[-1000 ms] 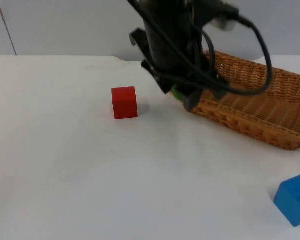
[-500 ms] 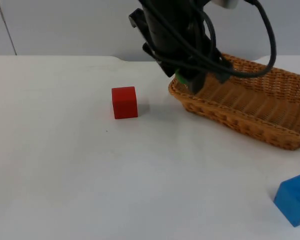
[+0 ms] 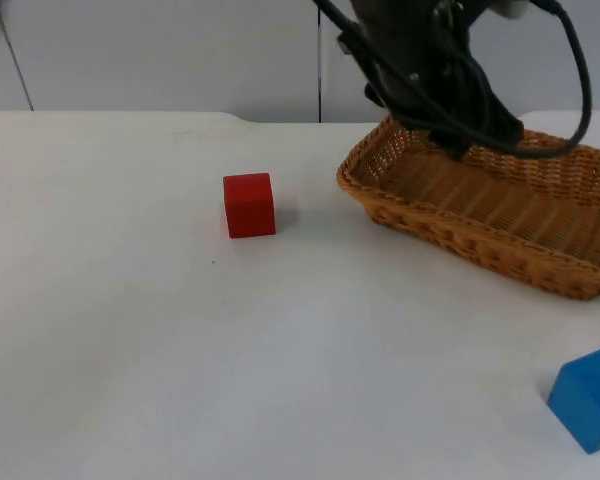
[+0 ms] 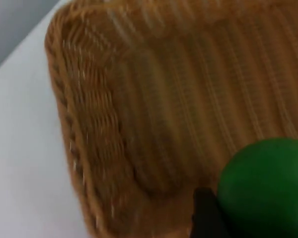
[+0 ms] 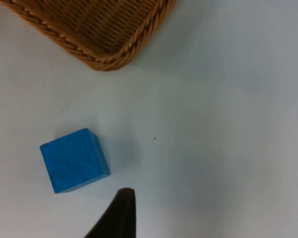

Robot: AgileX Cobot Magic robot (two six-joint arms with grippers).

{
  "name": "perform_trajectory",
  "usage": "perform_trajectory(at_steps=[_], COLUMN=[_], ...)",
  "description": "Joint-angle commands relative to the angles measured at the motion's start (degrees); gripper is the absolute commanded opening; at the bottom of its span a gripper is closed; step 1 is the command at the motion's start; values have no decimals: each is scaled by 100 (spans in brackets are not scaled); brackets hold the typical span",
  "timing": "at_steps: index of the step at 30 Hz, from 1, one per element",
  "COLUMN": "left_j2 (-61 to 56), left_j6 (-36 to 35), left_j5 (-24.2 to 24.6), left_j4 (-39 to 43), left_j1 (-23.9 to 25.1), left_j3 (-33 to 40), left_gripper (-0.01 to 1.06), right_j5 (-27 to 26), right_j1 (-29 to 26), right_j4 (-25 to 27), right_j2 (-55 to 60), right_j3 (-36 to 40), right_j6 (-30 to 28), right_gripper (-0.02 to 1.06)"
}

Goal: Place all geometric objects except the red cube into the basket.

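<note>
blue cube (image 3: 587,396): lower right of the top view, we haven't touched it.
right gripper (image 5: 120,210): waits above it, can't tell its state.
red cube (image 3: 249,205): stays put.
left gripper (image 3: 458,140): clamped on the green ball (image 4: 266,185) over the basket (image 3: 432,226); we risk it bouncing out.

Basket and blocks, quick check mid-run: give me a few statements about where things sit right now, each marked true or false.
1. The left gripper is above the basket. True.
2. The green object lies on the table beside the red cube. False: it sits by the left gripper's fingers, over the basket's floor.
3. The blue cube is inside the basket. False: it rests on the white table, apart from the basket.
4. The red cube stands on the table outside the basket. True.
5. The right gripper touches the blue cube. False: a strip of table separates them.
</note>
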Motion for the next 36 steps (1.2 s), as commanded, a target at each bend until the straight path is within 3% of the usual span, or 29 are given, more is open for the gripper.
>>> perform_trajectory(at_steps=[1,8,11,12,15,16,17,19,36], left_j2=[358,1167,1228,1238,1238,1238,1228,1202,275], left_j6=[25,53,104,158,168,168,168,168,162], left_j5=[-53,-32,-56,-70,-98,-98,-50,110,2583], left_j4=[40,40,-27,-83,-136,-136,-166,-165,-813], left_j1=[-7,-7,-7,-7,-7,-7,-7,-7,-7], left_j3=[-456,-1421,-1447,-1437,-1437,-1437,-1437,-1437,-1658], left_gripper=[0,0,9,16,56,56,81,105,105], right_j5=[-93,-92,-92,-92,-92,-92,-92,-92,-149], right_j1=[-33,-33,-33,-33,-33,-33,-33,-33,-33], right_j4=[15,41,41,41,41,41,41,41,27], right_j2=[-19,-19,-19,-19,-19,-19,-19,-19,-19], right_j3=[-13,-13,-13,-13,-13,-13,-13,-13,-13], right_j6=[9,9,9,9,9,9,9,9,9], right_gripper=[105,105,105,105,105,105,105,105,105])
